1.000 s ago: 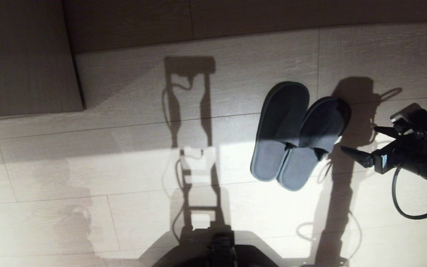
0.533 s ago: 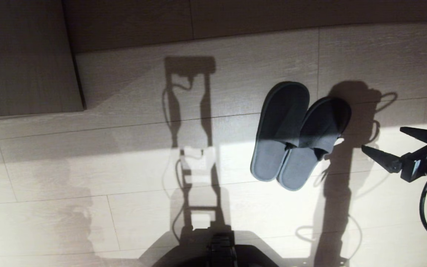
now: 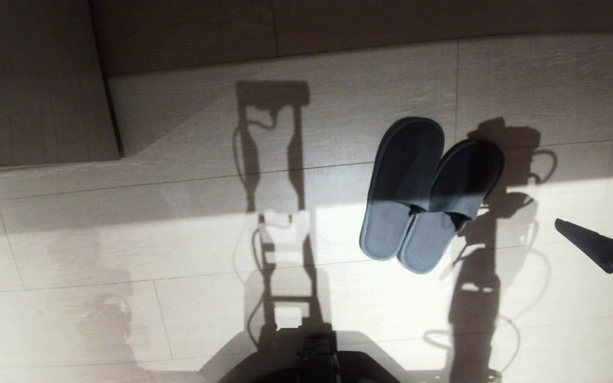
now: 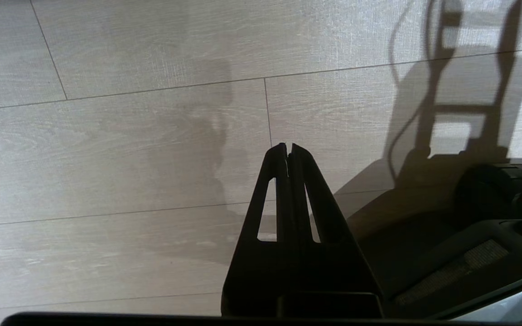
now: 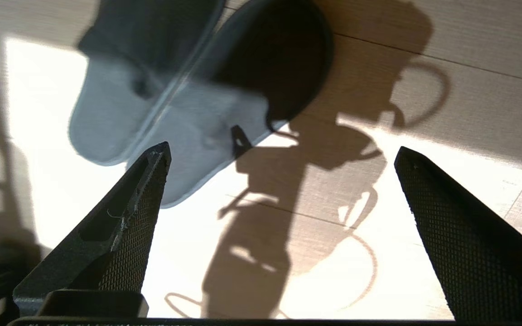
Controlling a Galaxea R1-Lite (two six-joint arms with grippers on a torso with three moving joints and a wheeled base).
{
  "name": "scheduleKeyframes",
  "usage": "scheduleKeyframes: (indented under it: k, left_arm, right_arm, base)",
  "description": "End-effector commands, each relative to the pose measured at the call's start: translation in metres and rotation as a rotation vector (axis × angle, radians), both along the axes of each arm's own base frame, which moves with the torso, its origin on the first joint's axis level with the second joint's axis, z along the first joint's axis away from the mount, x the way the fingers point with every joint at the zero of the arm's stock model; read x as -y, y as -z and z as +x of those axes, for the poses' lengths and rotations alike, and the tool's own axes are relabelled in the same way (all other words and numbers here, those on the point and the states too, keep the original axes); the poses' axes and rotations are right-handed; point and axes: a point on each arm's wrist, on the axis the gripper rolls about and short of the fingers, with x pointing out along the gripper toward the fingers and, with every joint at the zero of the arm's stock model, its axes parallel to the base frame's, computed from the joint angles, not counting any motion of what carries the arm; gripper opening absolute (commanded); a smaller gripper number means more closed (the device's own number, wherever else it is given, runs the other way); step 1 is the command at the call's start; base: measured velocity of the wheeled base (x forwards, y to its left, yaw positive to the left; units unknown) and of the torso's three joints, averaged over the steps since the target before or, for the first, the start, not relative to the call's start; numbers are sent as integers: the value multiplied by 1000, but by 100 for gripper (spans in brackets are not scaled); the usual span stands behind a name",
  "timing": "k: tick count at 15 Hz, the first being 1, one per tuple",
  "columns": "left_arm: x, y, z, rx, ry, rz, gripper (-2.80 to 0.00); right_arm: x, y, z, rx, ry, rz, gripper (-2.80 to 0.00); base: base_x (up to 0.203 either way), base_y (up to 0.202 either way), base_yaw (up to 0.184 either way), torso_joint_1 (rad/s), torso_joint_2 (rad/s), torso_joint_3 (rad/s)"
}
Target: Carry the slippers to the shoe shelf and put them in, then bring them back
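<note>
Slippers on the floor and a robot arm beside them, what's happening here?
A pair of grey-blue slippers lies side by side on the wooden floor, and nothing is holding them. The robot's right tool hangs open off to their right, clear of them. The left tool is shut and parked over bare floor by the robot's base.

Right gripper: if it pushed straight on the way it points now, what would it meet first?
Probably the bare floor beside the slippers; the open right gripper aims just past their edge, though depth is unclear.

Black right gripper (image 3: 594,218) at the head view's right edge, jaws wide apart, black left gripper (image 4: 287,147) pointing down, fingers pressed together
</note>
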Motion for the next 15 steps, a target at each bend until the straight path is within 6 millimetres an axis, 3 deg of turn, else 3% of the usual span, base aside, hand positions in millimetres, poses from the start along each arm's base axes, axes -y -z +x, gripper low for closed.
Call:
scheduleKeyframes:
  k: [1, 5, 12, 15]
  left_arm:
    - [0, 0, 0, 0, 0, 0, -280]
    - [0, 0, 0, 0, 0, 0, -280]
    - [0, 0, 0, 0, 0, 0, -280]
    - [0, 0, 0, 0, 0, 0, -280]
  right_arm:
    - [-4, -8, -16, 58, -3, -15, 0]
    - [-8, -7, -31, 47, -5, -3, 0]
    - [-24, -4, -91, 74, -44, 12, 0]
    - [-27, 0, -106, 72, -58, 13, 0]
  base:
    - [0, 0, 0, 0, 0, 0]
    - [0, 0, 0, 0, 0, 0]
    - [0, 0, 0, 0, 0, 0]
    - [0, 0, 0, 0, 0, 0]
